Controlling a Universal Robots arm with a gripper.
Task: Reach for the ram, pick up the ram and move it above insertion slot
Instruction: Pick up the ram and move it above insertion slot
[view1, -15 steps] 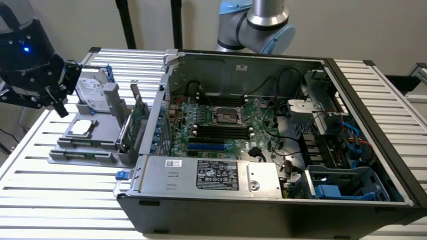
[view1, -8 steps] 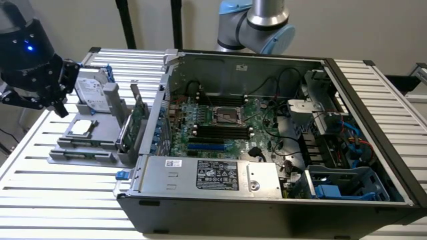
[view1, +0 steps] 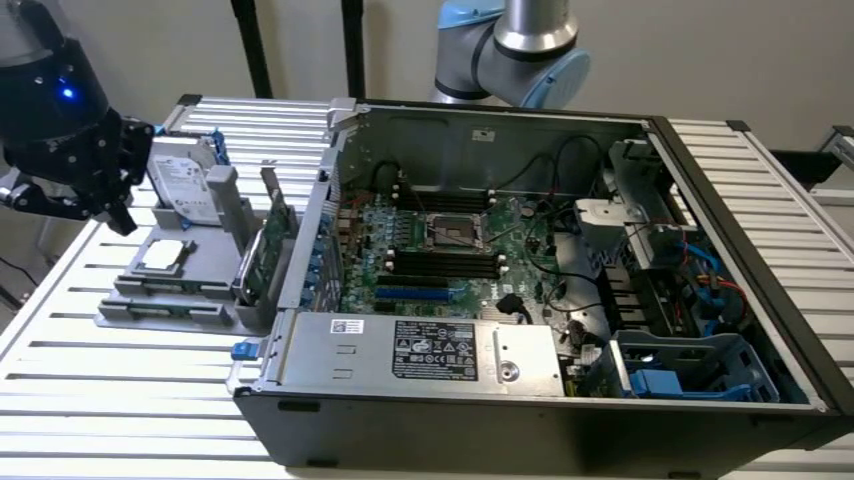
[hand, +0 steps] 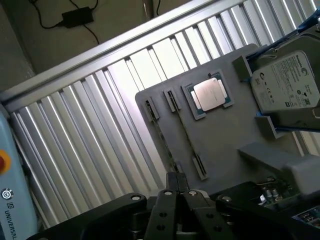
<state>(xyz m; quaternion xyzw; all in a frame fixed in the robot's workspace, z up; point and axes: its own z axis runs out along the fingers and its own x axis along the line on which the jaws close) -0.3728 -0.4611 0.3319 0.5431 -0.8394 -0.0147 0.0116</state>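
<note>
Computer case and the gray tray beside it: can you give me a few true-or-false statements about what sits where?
1. The computer case lies open, its motherboard showing. True.
2. The hard drive is mounted inside the case. False: it stands in the gray tray, outside the case.
3. A processor chip lies flat on the tray. True.
4. The robot's jaws hang over the motherboard. False: they hang over the tray, at the exterior view's left of the case.

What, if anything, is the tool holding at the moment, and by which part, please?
Nothing appears to be held: the tool is shut with nothing visible in it, over the grey parts tray.
</note>
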